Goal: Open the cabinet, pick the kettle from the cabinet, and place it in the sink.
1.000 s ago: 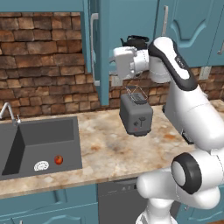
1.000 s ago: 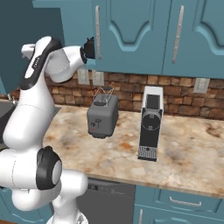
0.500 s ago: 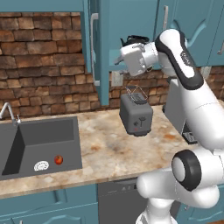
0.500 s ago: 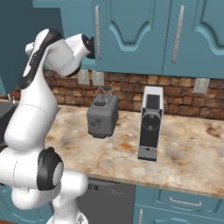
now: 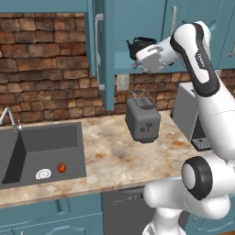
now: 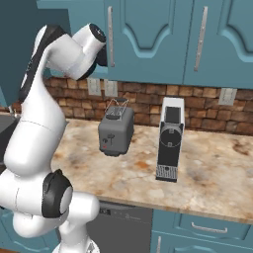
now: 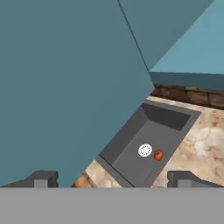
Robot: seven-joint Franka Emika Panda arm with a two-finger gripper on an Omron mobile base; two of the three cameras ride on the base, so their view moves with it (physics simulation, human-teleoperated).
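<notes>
Both tool [image 7: 112, 178] jaws stay wide; arm swung rightward.

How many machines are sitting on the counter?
2: a grey toaster in the middle, and a tall coffee machine to its right. The arm may hide others.

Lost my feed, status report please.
Gripper open, empty, by the opened cabinet door. Kettle inside cabinet, ungrasped. Sink holds a small red item.
</notes>
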